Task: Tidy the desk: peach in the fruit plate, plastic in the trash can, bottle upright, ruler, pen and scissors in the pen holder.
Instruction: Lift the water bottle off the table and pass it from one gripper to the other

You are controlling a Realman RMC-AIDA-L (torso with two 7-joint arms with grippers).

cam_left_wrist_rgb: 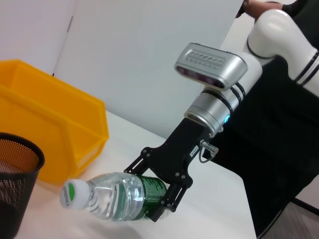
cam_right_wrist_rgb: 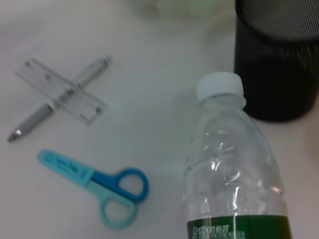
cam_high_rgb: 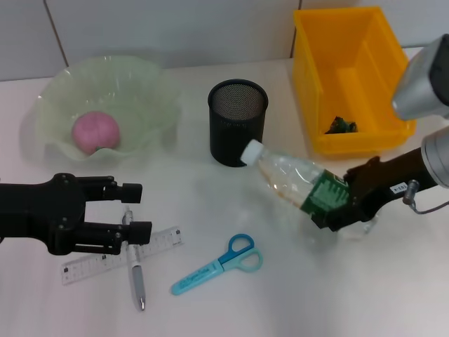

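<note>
My right gripper [cam_high_rgb: 331, 205] is shut on the green-labelled lower part of a clear bottle [cam_high_rgb: 291, 177]. It holds the bottle tilted above the table, with the white cap pointing at the black mesh pen holder [cam_high_rgb: 237, 121]. The left wrist view shows the same grip [cam_left_wrist_rgb: 149, 195] on the bottle [cam_left_wrist_rgb: 107, 196]. My left gripper [cam_high_rgb: 137, 208] is open over the far end of the grey pen [cam_high_rgb: 137, 275], which lies across the clear ruler. Blue scissors [cam_high_rgb: 219, 265] lie flat between the arms. A pink peach [cam_high_rgb: 96, 132] sits in the green fruit plate [cam_high_rgb: 151, 84].
A yellow bin [cam_high_rgb: 351, 42] stands at the back right with a dark green piece of plastic [cam_high_rgb: 340, 126] inside. The right wrist view shows the scissors [cam_right_wrist_rgb: 97, 181], ruler [cam_right_wrist_rgb: 62, 89], pen [cam_right_wrist_rgb: 37, 117] and pen holder [cam_right_wrist_rgb: 276, 59] beyond the bottle [cam_right_wrist_rgb: 234, 169].
</note>
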